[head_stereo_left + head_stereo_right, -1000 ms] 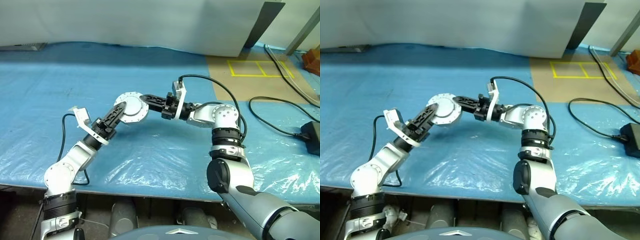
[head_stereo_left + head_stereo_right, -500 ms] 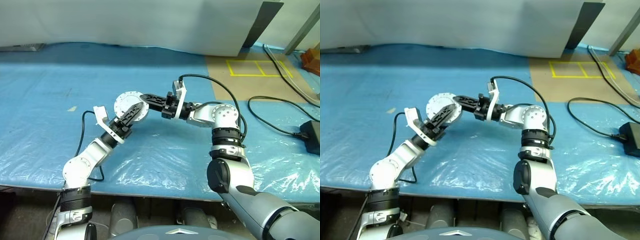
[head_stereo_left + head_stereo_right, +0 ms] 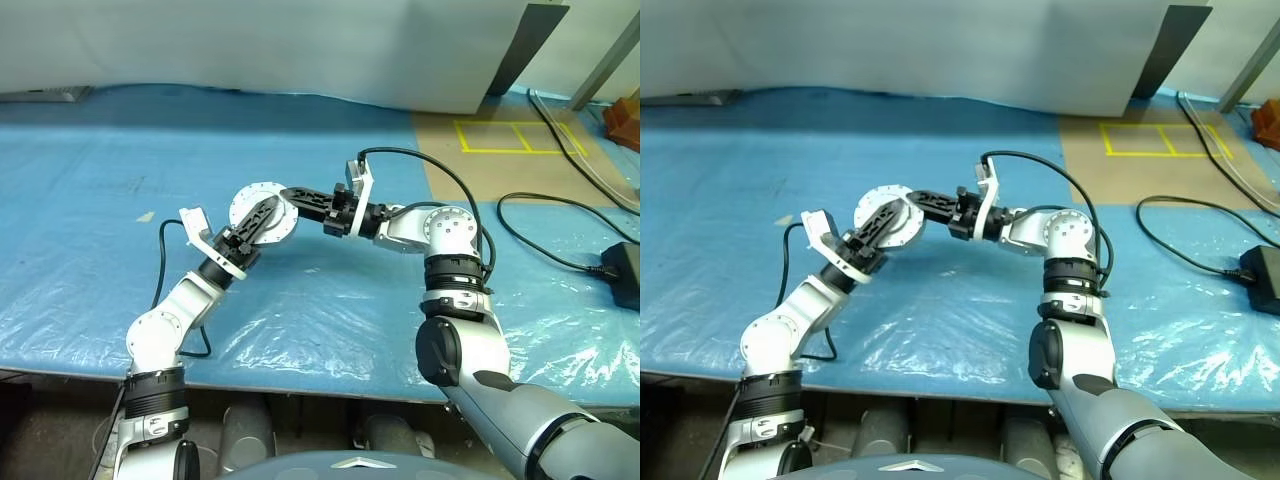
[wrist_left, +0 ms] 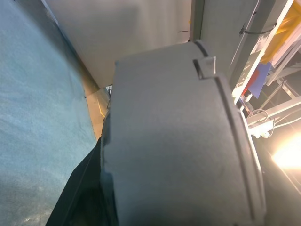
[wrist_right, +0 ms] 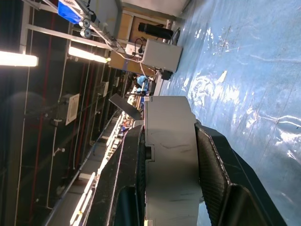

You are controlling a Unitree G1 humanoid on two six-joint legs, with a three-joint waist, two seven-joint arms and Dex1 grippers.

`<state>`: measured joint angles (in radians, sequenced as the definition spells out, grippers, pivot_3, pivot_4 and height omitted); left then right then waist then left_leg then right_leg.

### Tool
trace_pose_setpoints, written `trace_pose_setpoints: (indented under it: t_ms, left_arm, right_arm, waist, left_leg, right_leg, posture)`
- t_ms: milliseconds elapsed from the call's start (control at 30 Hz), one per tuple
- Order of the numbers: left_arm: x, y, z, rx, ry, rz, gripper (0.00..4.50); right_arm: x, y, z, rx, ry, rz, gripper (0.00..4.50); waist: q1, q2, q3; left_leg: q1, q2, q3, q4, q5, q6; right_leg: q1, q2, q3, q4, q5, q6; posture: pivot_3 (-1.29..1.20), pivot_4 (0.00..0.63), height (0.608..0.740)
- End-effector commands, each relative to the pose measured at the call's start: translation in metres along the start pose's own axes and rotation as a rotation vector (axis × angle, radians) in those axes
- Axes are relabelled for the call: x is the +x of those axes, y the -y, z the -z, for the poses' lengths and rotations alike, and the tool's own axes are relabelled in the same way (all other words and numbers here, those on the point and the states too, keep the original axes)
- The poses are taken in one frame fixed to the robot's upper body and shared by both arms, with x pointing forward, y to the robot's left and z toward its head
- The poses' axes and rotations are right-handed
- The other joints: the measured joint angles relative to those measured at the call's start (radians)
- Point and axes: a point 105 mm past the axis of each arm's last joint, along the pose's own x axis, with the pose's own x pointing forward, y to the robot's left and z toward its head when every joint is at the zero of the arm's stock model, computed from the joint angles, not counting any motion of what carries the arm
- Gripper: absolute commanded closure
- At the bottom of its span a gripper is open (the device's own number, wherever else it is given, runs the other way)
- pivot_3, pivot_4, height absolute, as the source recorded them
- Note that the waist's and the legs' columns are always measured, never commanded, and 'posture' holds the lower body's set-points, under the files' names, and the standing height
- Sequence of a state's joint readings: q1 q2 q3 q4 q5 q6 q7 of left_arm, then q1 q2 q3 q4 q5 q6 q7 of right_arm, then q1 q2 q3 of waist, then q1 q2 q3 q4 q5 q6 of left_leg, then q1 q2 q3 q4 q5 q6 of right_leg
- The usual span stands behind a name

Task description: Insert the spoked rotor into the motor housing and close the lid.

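One round, flat metal motor housing (image 3: pixel 264 213), pale grey with a bolted flange rim, is held in the air above the middle of the table (image 3: pixel 90 200), whose top is covered by glossy, wrinkled blue plastic sheeting. The right gripper (image 3: pixel 292 195) points level toward the robot's left, its two black fingers clamped across the disc's thickness; the right wrist view shows the smooth grey edge (image 5: pixel 170 155) between both fingers (image 5: pixel 214 169). The left gripper (image 3: pixel 262 212) reaches up from the near left, its fingers on either side of the housing; whether they press on it cannot be told. The left wrist view shows the housing's matt, stepped side wall (image 4: pixel 174 141) close up.
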<state>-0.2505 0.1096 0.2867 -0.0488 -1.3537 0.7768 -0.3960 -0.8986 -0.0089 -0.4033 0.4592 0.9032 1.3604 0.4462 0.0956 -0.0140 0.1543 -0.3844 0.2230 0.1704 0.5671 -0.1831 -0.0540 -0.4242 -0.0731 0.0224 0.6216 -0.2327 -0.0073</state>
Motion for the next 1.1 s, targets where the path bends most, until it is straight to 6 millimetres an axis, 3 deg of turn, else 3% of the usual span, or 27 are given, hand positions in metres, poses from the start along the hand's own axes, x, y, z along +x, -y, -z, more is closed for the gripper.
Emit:
trace_pose_setpoints:
  t_ms: [33,200,400,600,767,833,967,1100]
  left_arm:
    - [0.009,0.009,-0.003,0.051,-0.003,-0.001,1.86]
    - [0.011,0.01,-0.008,0.065,0.002,-0.016,1.87]
    - [0.01,0.002,-0.024,0.098,0.058,-0.064,1.87]
    - [0.006,0.001,-0.049,0.167,0.109,-0.092,1.87]
    - [-0.006,0.005,-0.105,0.283,0.267,-0.143,1.87]
    - [-0.01,0.0,-0.118,0.321,0.291,-0.184,1.87]
    - [-0.022,-0.039,-0.148,0.391,0.344,-0.379,1.87]
    - [-0.029,-0.057,-0.169,0.434,0.372,-0.477,1.87]
  right_arm:
    - [0.009,-0.025,-0.005,-0.056,-0.004,-0.094,3.34]
    - [0.01,-0.024,-0.007,-0.077,0.019,-0.091,3.34]
    - [0.011,-0.021,-0.007,-0.042,0.019,-0.092,1.34]
    - [0.011,-0.015,-0.01,-0.011,0.029,-0.069,1.34]
    - [0.01,-0.007,-0.012,-0.012,0.046,-0.017,1.34]
    - [0.011,-0.005,-0.012,-0.011,0.049,-0.011,1.34]
    - [0.012,-0.005,-0.013,-0.018,0.052,-0.005,1.34]
    - [0.012,-0.004,-0.011,-0.027,0.046,0.001,1.34]
  waist:
    - [0.0,0.0,0.0]
    - [-0.001,0.0,0.0]
    - [-0.001,0.0,0.0]
    - [-0.004,0.0,0.0]
    - [-0.004,0.0,0.0]
    - [-0.003,0.0,0.0]
    - [0.004,0.0,0.0]
    - [0.003,-0.002,0.001]
  left_leg:
    - [0.0,0.0,0.0,0.0,0.0,0.0]
    - [0.0,0.0,0.0,0.001,0.0,0.0]
    - [0.0,0.0,-0.001,0.001,0.0,0.0]
    - [0.0,0.0,-0.001,0.001,0.0,0.0]
    - [0.0,0.0,-0.001,0.001,0.0,0.0]
    - [0.0,0.0,-0.002,0.001,0.0,0.0]
    - [-0.001,0.0,-0.003,0.001,0.0,0.0]
    - [-0.002,-0.001,-0.004,0.003,0.0,0.0]
  right_leg:
    - [0.0,0.0,0.0,0.0,0.0,0.0]
    - [0.0,0.0,0.0,0.001,0.0,0.0]
    - [0.0,0.0,0.0,0.0,0.0,0.0]
    - [0.0,0.0,0.0,0.001,0.0,0.0]
    - [0.0,0.0,0.0,0.001,0.0,0.0]
    - [0.0,0.0,-0.001,0.001,0.0,0.0]
    - [0.001,0.0,-0.002,0.0,0.0,0.0]
    - [0.001,0.0,-0.003,0.0,0.0,0.0]
  posture:
    - [0.0,0.15,0.74]
    - [0.0,0.15,0.74]
    - [0.0,0.15,0.74]
    - [0.0,0.15,0.74]
    - [0.0,0.15,0.74]
    - [0.0,0.15,0.74]
    - [0.0,0.15,0.74]
    - [0.0,0.15,0.74]
